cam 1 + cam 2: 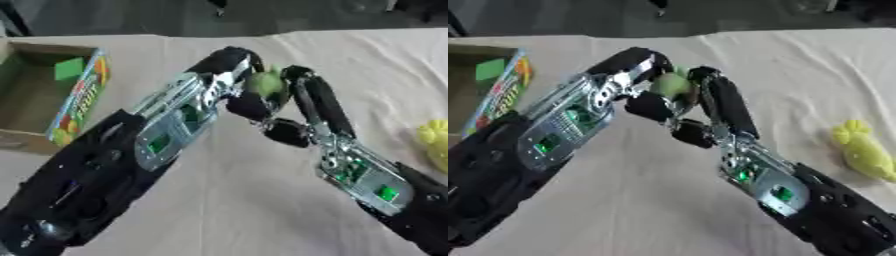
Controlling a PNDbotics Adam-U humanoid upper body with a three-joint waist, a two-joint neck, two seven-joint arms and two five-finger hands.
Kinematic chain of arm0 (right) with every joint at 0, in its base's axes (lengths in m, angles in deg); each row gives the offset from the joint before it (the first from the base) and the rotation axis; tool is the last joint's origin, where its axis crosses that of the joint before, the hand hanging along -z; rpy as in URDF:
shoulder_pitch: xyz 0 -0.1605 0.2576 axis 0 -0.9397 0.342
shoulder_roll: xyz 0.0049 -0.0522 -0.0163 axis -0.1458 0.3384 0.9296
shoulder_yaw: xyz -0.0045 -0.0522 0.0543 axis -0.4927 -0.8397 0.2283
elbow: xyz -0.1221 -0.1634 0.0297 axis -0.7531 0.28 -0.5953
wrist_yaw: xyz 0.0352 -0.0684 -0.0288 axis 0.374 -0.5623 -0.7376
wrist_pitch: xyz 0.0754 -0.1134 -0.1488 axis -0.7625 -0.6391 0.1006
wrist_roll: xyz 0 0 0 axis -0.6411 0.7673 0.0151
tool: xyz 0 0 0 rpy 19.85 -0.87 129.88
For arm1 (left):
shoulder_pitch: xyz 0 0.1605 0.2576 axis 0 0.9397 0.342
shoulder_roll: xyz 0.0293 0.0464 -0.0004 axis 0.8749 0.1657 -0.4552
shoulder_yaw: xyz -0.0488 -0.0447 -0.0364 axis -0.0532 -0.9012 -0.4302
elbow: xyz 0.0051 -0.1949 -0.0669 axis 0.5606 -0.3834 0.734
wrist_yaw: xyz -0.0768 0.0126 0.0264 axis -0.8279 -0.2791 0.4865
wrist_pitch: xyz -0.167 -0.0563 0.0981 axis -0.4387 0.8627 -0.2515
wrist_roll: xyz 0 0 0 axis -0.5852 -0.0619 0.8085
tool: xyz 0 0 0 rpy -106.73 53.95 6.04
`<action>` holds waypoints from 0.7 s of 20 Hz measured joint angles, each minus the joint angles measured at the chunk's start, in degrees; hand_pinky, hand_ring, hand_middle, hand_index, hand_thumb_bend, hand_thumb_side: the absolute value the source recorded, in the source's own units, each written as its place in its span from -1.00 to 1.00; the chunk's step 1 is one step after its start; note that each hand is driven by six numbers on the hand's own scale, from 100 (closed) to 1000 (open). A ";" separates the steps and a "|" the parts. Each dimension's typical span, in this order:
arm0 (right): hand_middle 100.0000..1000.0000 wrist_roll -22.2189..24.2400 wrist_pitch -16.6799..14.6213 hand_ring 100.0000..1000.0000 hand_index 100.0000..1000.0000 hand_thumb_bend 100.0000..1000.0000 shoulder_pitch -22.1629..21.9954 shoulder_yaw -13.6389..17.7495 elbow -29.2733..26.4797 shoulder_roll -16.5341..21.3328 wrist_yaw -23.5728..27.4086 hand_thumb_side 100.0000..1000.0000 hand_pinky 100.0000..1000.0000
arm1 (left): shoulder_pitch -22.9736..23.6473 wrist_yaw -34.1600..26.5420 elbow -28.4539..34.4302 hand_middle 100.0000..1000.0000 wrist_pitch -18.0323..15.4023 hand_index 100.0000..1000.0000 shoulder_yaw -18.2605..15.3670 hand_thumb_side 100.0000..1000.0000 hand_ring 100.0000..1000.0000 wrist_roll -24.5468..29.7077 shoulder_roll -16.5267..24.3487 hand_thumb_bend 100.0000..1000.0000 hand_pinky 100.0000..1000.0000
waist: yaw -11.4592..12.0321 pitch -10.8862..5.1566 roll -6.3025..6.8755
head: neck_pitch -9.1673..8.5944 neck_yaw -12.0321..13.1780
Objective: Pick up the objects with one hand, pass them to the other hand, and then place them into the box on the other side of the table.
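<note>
A small green object [265,82], rounded and pale, sits above the bench between the two hands, well to the right of the cardboard box [35,100]. The left hand [229,67] has its fingers curled over the top of it, and the right hand [293,107] has a finger up its right side and its thumb curled in below, so both appear to be gripping it at once; this looks like the middle of the handover. Which hand is the receiver I cannot tell from this moment alone, though the box lies on the left hand's side, so the left is the likely taker. To do it well, the receiving hand should close fully round the green object before the other lets its fingers go, and the release should be straight back, not sideways, lest it drag the piece out. A yellow toy fruit [864,150] lies on the cloth [667,210] far right of the box, probably next to be fetched. Nothing lies between the hands and the box; its near printed wall [83,95] stands up and must be cleared.
</note>
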 measured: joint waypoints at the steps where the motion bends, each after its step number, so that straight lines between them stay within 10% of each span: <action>1: -0.02 0.00 0.00 0.06 0.24 -1.00 -0.02 0.15 -0.02 0.00 -0.02 -1.00 0.42 | -0.06 0.03 0.05 0.03 -0.05 -0.34 0.01 -0.72 0.44 -0.01 0.01 -1.00 0.51 | 0.01 0.00 0.00 | 0.00 0.01; 14: 0.64 -0.20 -0.20 0.52 0.69 -1.00 -2.05 1.08 -0.90 0.32 2.35 -0.98 0.61 | -0.94 0.60 3.40 0.02 -0.07 -0.41 0.78 -0.72 0.44 1.20 1.67 -1.00 0.50 | 0.24 0.00 0.13 | 0.53 0.22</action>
